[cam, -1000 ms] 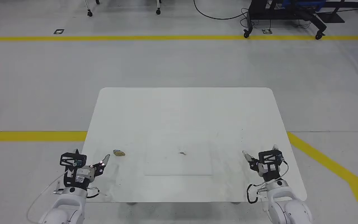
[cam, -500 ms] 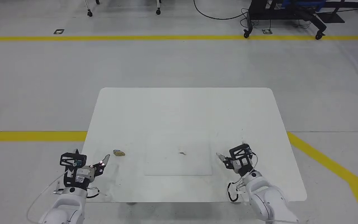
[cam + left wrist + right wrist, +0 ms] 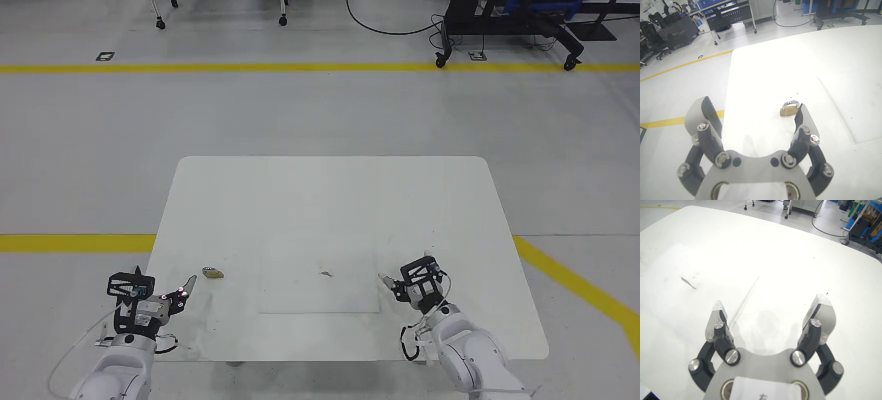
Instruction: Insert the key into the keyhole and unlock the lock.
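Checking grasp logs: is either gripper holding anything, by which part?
Nothing. Left gripper and right gripper open; thin silver key and brass padlock lie free on table.

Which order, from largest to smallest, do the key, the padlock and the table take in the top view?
1. table, by far the largest
2. padlock
3. key, slightly smaller and thinner than the padlock; both look tiny

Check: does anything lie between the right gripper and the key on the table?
Only a thin sheet does. Between the open right gripper and the key there is just table and part of that sheet; the lock lies farther off.
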Tool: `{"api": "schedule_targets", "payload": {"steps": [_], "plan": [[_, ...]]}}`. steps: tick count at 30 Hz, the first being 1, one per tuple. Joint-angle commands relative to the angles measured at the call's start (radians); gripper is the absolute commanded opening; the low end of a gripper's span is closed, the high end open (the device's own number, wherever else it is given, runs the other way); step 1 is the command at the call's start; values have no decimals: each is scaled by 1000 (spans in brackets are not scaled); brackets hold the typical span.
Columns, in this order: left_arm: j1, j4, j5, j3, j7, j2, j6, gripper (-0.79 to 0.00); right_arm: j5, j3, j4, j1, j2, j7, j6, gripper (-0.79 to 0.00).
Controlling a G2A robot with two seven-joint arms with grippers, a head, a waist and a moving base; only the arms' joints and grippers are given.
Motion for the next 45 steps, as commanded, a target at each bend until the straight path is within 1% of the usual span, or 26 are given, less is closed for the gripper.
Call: {"api": "schedule_targets", "payload": {"steps": [1,3,6,9,10,11,12,13,14,16,19,22,24,27,28,34,37,41,45], "plan": [[0,0,0,0,0,0,0,0,12,-27,-18,17,1,-8,-103,0],[0,0,0,0,0,0,0,0,-5,-47,-22,48,1,8,-165,0],[0,0,0,0,0,0,0,0,-17,-114,-25,113,-3,34,-270,0],[0,0,0,0,0,0,0,0,-48,-203,36,209,-14,85,-341,0],[0,0,0,0,0,0,0,0,-58,-236,71,248,-20,116,-353,-117],[0,0,0,0,0,0,0,0,-62,-267,104,283,-27,144,-358,-259],[0,0,0,0,0,0,0,0,-56,-293,136,314,-34,167,-363,-299],[0,0,0,0,0,0,0,0,-40,-314,167,342,-40,183,-372,-403],[0,0,0,0,0,0,0,0,-29,-332,196,367,-45,197,-389,-468],[0,0,0,0,0,0,0,0,-29,-359,239,407,-54,219,-394,-539],[0,0,0,0,0,0,0,0,-26,-386,278,444,-63,237,-387,-520],[0,0,0,0,0,0,0,0,-24,-404,301,467,-71,247,-381,-533],[0,0,0,0,0,0,0,0,-27,-416,313,478,-74,250,-383,-557],[0,0,0,0,0,0,0,0,-30,-428,327,491,-79,255,-378,-708],[0,0,0,0,0,0,0,0,-29,-428,328,493,-80,252,-376,-785],[0,0,0,0,0,0,0,0,-48,-401,306,475,-72,213,-371,-785],[0,0,0,0,0,0,0,0,-73,-374,282,453,-65,184,-350,-785],[0,0,0,0,0,0,0,0,-99,-347,251,421,-56,125,-341,-785],[0,0,0,0,0,0,0,0,-76,-320,243,397,-52,60,-326,-785]]}}
